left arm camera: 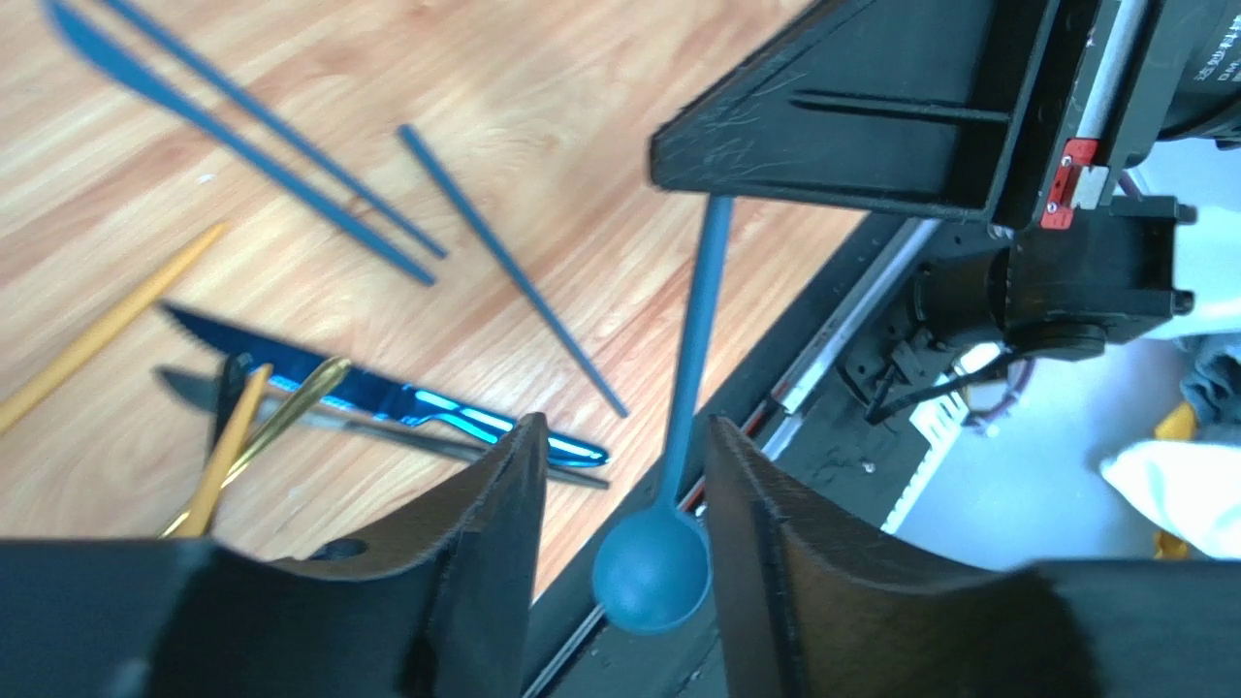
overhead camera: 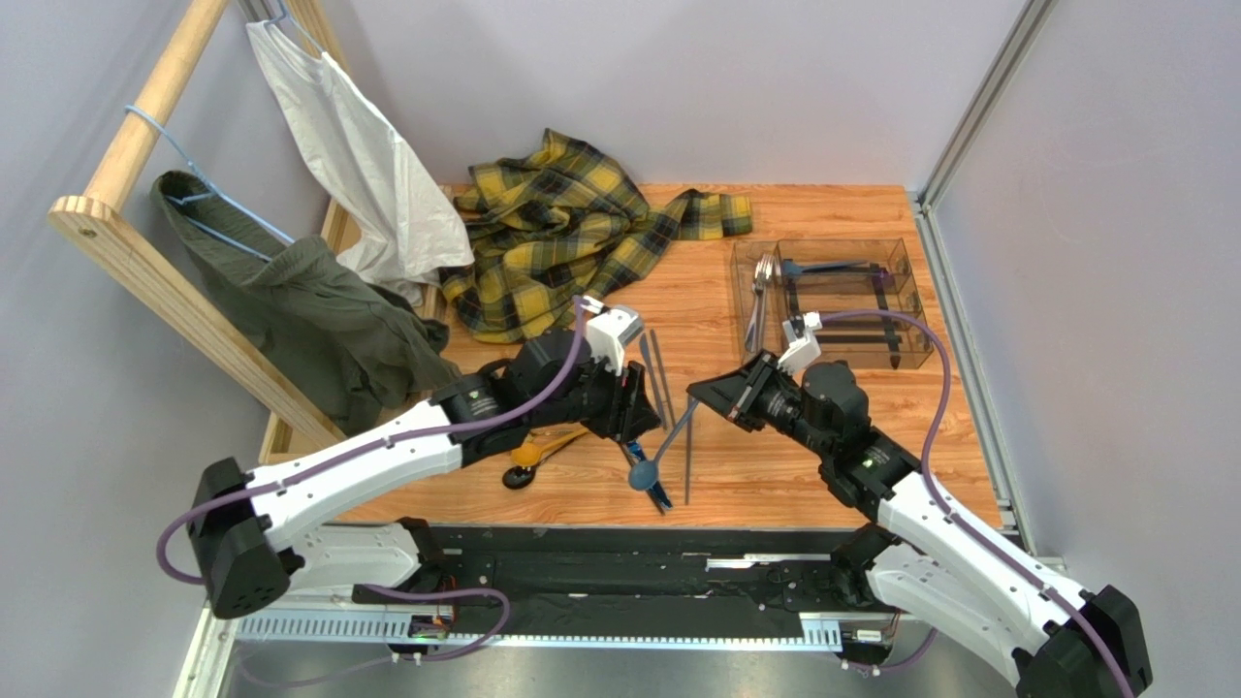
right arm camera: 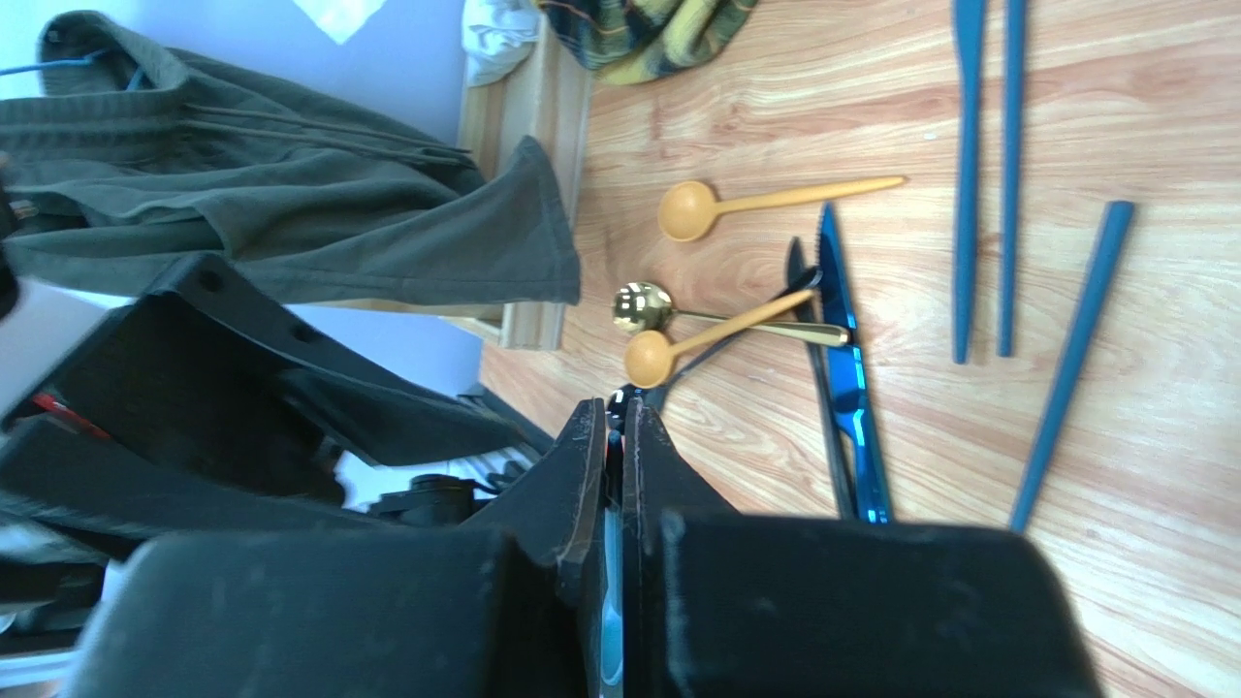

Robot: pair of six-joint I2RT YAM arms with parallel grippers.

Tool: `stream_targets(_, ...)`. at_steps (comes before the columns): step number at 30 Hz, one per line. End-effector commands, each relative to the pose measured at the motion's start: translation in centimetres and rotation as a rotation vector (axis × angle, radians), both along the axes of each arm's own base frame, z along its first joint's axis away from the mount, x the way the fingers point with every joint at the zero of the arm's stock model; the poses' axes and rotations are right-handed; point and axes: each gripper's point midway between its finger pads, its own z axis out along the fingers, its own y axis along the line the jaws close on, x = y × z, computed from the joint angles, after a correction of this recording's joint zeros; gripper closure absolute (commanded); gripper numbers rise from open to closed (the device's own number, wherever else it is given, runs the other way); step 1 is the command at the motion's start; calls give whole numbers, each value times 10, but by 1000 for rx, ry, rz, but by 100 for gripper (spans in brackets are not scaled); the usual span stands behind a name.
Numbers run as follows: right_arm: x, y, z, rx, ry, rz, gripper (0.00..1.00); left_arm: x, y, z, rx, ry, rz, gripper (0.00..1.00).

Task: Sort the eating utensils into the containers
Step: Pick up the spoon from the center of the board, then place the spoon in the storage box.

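Near the front edge of the table (overhead camera: 758,487), the teal spoon (left arm camera: 651,570) is held tilted, with its bowl toward the near side. The left gripper (left arm camera: 627,436) is released: its 2 fingers stand apart, one on each side of the bowl. The right gripper (right arm camera: 612,422) is clenched on the spoon's handle. Beside them on the wood lie 3 gold spoons (right arm camera: 772,197), a blue knife (right arm camera: 852,393) and 3 slim grey-blue pieces (right arm camera: 1071,364). At the far right stands the clear tray (overhead camera: 915,298), with a silver fork (overhead camera: 761,284) inside.
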Motion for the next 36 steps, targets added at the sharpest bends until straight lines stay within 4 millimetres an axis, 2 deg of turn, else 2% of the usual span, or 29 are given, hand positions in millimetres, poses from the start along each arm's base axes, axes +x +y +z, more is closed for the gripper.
stream_targets(1, 4, -11, 1, -45, -30, -49, 100, 6, 28, 18, 0, -74, 97, 42)
stream_targets(2, 4, -12, 1, -50, -32, -50, 100, 8, 40, 24, 4, -100, 141, 41)
stream_targets(4, 5, -16, 4, -66, -39, -63, 100, 8, 51, 26, 15, -113, 171, 36)
stream_targets(7, 7, -17, 7, -74, -48, -76, 100, 6, 75, 19, 91, -112, 220, 31)
stream_targets(9, 8, -17, 9, -81, -51, -74, 100, 4, 87, 20, 107, -117, 252, 17)
stream_targets(10, 10, -16, 11, -87, -55, -72, 100, 5, 97, 15, 135, -111, 294, 14)
stream_targets(15, 14, -16, 20, -118, -72, -72, 100, 0, 129, 26, 154, -148, 360, 12)
stream_targets(19, 17, -19, 25, -145, -83, -85, 100, -4, 153, 25, 243, -151, 391, 12)
stream_targets(26, 38, -18, 46, -194, -143, -120, 100, -9, 175, 22, 360, -153, 398, 12)
stream_targets(27, 43, -17, 43, -231, -140, -119, 100, -9, 177, 23, 369, -161, 395, 12)
stream_targets(28, 48, -17, 56, -231, -159, -124, 100, -9, 180, 22, 384, -164, 394, 13)
stream_targets(33, 72, -18, 79, -250, -192, -144, 100, -10, 183, 13, 384, -174, 392, 11)
stream_targets(36, 87, -22, 92, -279, -211, -157, 100, -10, 180, 15, 375, -178, 382, 10)
